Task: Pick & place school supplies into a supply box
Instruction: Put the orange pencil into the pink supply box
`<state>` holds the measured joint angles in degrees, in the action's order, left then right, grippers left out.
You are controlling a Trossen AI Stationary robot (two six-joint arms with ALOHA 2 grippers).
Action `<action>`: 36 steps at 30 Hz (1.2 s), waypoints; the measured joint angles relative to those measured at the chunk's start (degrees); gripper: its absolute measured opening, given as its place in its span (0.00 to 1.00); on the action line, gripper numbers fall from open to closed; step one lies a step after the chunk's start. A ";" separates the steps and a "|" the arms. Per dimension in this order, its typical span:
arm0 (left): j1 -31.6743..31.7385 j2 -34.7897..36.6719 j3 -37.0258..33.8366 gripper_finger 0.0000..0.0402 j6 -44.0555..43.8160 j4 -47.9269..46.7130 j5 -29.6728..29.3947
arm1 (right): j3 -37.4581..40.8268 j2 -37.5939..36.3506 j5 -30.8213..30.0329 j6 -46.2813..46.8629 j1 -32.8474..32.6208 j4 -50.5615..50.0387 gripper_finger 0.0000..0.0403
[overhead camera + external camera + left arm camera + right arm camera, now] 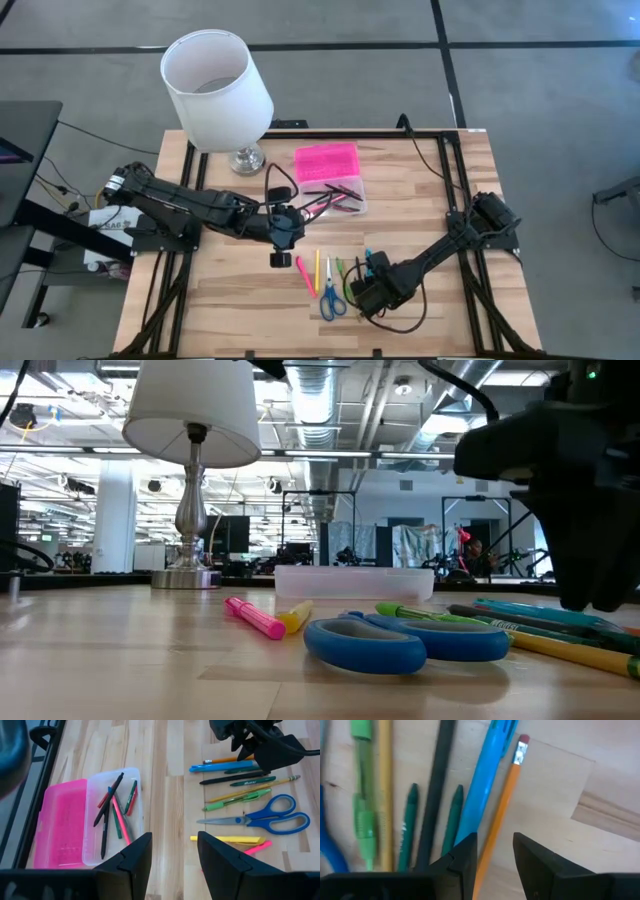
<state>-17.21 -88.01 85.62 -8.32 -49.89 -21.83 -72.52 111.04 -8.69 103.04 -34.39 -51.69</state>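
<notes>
With jaws apart, the right gripper (492, 852) straddles the orange pencil (501, 805): descend squarely, pinch mid-shaft, avoid the blue pen (482, 785) at nine o'clock; the left gripper (172, 852), also apart, waits beside the supply box (87, 817).

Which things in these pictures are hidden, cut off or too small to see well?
- High view: right gripper covers the row's far pens; pens in the supply box too small to count.
- Low view: box contents unreadable behind its frosted wall.
- Right wrist view: orange pencil tip hidden behind fingers; scissors cut by the edge.
</notes>
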 joint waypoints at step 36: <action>0.02 -0.09 0.00 0.38 0.00 -0.38 0.01 | 3.26 -0.03 14.94 -5.44 -2.85 -5.85 0.02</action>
<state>-17.19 -88.09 85.62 -8.32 -50.27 -21.82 -69.26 111.01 6.24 97.60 -37.24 -57.54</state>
